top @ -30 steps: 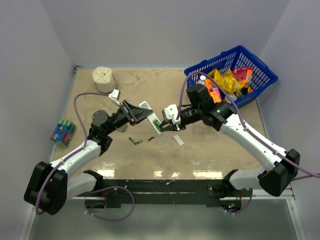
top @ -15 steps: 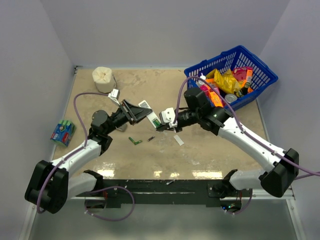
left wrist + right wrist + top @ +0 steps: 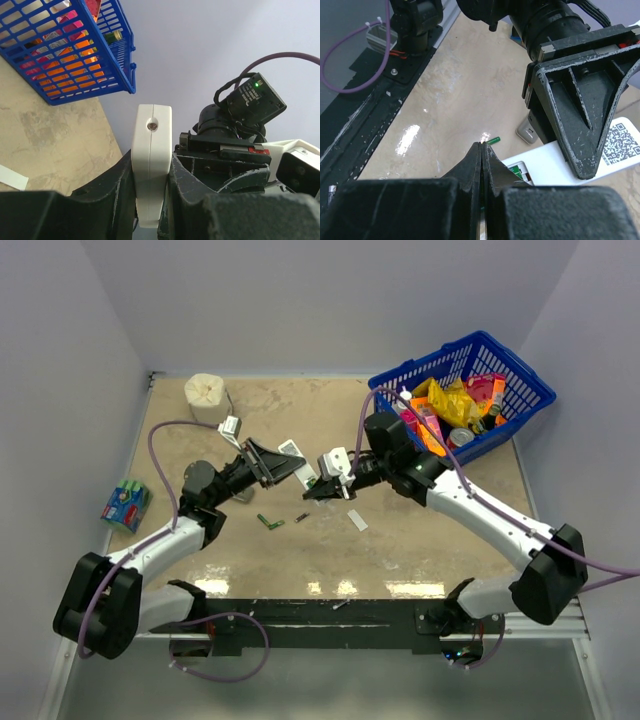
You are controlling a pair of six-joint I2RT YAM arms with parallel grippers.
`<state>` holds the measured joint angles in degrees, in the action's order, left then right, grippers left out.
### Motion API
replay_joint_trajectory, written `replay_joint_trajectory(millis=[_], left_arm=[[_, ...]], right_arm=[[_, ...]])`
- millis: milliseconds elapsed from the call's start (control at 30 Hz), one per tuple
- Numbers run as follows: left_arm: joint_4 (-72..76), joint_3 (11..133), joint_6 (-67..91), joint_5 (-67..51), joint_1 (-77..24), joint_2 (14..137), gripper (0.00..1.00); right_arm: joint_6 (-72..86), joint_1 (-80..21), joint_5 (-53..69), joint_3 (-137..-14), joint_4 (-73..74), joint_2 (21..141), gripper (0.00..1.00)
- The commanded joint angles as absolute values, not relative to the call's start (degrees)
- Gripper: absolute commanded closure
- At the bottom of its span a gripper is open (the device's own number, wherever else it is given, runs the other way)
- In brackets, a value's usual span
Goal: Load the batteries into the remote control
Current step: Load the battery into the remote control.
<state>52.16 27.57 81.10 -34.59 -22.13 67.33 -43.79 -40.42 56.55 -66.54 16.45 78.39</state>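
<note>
The left tool (image 3: 272, 466) clamps the white remote control (image 3: 293, 461), held tilted above the bench (image 3: 230, 552), where two loose batteries (image 3: 268, 521) lie just below it, while the right tool (image 3: 312, 492), pinched closed, meets the remote's lower end with a green cell (image 3: 493, 141) beside its tips.

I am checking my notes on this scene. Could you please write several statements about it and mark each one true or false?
1. The left tool grips the white remote control. True.
2. The blue basket is empty. False: it holds colourful packages.
3. The right tool is wide open. False: its fingers are closed, with a green battery showing at their tips.
4. Loose batteries lie on the table near the remote control. True.
5. The wrapped battery pack lies in the basket. False: it lies at the far left, by the wall.
</note>
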Motion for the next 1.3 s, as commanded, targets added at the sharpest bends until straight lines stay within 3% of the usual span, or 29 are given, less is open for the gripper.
replay_joint_trajectory(millis=[0, 167, 367, 467, 933, 1267], left_arm=[[63.11, 28.83, 87.63, -39.03, -22.68, 63.99, 1.0], [56.7, 27.25, 87.19, -35.34, -22.68, 63.19, 1.0], [50.02, 26.54, 84.47, -31.65, -22.68, 62.93, 1.0], [49.13, 26.46, 84.03, -31.38, -22.59, 63.02, 1.0], [48.16, 26.63, 84.29, -31.99, -22.06, 62.4, 1.0], [48.08, 26.89, 84.37, -32.34, -22.06, 61.96, 1.0]], right_arm=[[-42.63, -38.85, 53.88, -68.2, 20.65, 81.56, 1.0], [-41.84, -38.85, 53.7, -71.71, 22.76, 79.81, 1.0], [-40.25, -38.85, 54.41, -75.23, 23.64, 76.65, 0.8], [-40.17, -38.85, 53.61, -75.5, 24.08, 74.36, 0.75], [-50.61, -38.85, 49.04, -75.15, 36.9, 72.16, 0.66], [-50.98, -38.85, 49.83, -74.0, 35.69, 72.33, 0.65]])
